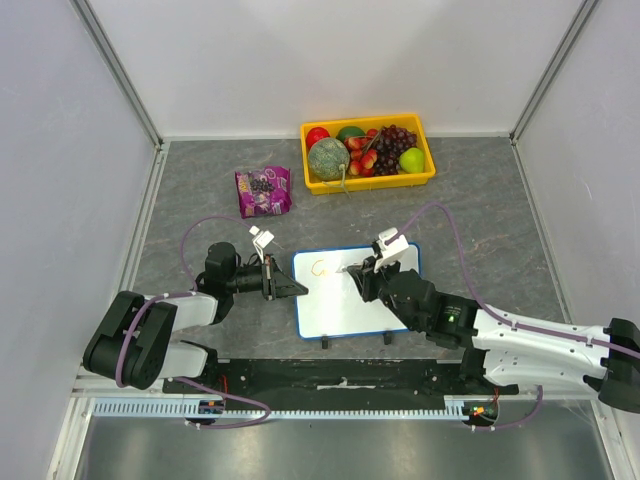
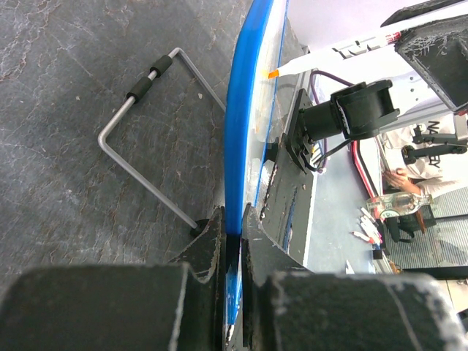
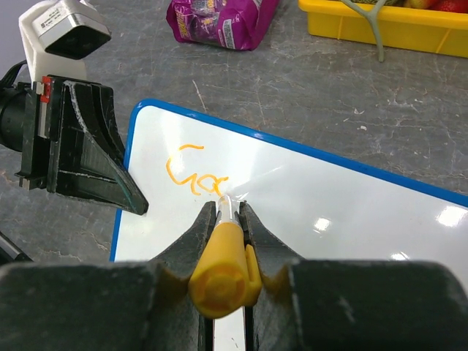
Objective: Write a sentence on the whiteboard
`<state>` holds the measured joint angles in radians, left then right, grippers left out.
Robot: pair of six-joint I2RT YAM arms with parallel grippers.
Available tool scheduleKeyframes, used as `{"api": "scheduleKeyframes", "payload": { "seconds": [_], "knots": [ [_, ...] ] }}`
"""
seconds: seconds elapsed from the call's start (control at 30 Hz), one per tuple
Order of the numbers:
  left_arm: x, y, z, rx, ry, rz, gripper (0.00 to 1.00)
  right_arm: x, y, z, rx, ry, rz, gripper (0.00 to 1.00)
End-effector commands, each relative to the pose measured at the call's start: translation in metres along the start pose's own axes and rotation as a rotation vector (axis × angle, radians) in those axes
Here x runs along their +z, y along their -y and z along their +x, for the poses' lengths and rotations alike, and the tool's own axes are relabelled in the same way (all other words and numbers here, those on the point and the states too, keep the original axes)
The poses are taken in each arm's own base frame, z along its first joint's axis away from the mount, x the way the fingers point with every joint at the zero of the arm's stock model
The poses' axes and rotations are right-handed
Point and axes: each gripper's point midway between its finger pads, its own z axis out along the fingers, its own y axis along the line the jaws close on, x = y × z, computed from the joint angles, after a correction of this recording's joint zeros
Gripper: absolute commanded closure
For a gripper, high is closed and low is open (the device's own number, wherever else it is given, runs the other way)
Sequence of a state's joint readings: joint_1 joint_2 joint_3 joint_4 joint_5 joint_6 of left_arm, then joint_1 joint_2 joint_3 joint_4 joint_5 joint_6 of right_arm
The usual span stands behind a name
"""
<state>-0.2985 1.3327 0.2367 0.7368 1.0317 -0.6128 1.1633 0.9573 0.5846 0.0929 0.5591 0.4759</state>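
jaws first: the left jaws are closed tight on the left rim of the whiteboard (image 1: pixel 350 300), and the left wrist view shows the blue edge (image 2: pixel 241 110) pinched between them. the right jaws are closed on a yellow-bodied marker (image 3: pixel 225 270), gripping it just behind its nib. the nib touches the white surface (image 3: pixel 329 197) in the board's far left part.

the whiteboard stands tilted on the grey desk (image 1: pixel 480 200), in the middle near the arm bases, between the two arms. of the sentence (image 3: pixel 194 172) only a few orange cursive letters show, roughly "go", just left of the nib and near the board's far left corner (image 1: pixel 322 268).

a bent metal wire with black sleeves (image 2: pixel 146 131) props the board up from behind. a purple snack bag (image 1: pixel 263 191) sits well beyond the board to the far left. a yellow tray (image 1: pixel 370 183) at the far side holds a melon (image 1: pixel 327 158), dark grapes (image 1: pixel 395 145), a green apple (image 1: pixel 411 159) and strawberries (image 1: pixel 362 155).
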Motion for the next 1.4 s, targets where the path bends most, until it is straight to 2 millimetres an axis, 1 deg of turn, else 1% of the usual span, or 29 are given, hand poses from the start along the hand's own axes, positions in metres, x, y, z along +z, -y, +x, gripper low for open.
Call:
{"api": "scheduleKeyframes", "payload": {
  "seconds": [0.0, 0.1, 0.3, 0.57, 0.8, 0.9, 1.17, 1.27, 1.37],
  "knots": [
    [0.002, -0.012, -0.004, 0.02, 0.018, -0.051, 0.98, -0.003, 0.025, 0.012, -0.054, -0.026, 0.106, 1.0],
    [0.002, -0.012, -0.005, 0.022, 0.019, -0.05, 0.98, -0.002, 0.027, 0.008, -0.049, -0.011, 0.125, 1.0],
    [0.002, -0.012, -0.005, 0.02, 0.019, -0.052, 0.98, 0.0, 0.025, -0.005, -0.034, 0.029, 0.133, 1.0],
    [0.002, -0.011, -0.005, 0.023, 0.02, -0.05, 0.98, 0.007, 0.015, -0.013, -0.028, 0.042, 0.11, 1.0],
    [0.002, -0.011, -0.005, 0.021, 0.019, -0.05, 0.98, 0.008, 0.01, -0.017, -0.018, 0.054, 0.088, 1.0],
    [0.002, -0.011, -0.005, 0.023, 0.02, -0.048, 0.98, 0.007, 0.004, -0.021, -0.015, 0.063, 0.055, 1.0],
    [0.002, -0.011, -0.005, 0.021, 0.019, -0.05, 0.98, -0.004, 0.001, -0.036, 0.031, 0.117, 0.011, 1.0],
    [0.002, -0.011, -0.005, 0.023, 0.02, -0.05, 0.98, -0.011, 0.005, -0.043, 0.051, 0.144, 0.014, 1.0],
    [0.002, -0.012, -0.004, 0.019, 0.018, -0.051, 0.98, -0.013, 0.011, -0.042, 0.044, 0.148, 0.04, 1.0]
  ]
}}
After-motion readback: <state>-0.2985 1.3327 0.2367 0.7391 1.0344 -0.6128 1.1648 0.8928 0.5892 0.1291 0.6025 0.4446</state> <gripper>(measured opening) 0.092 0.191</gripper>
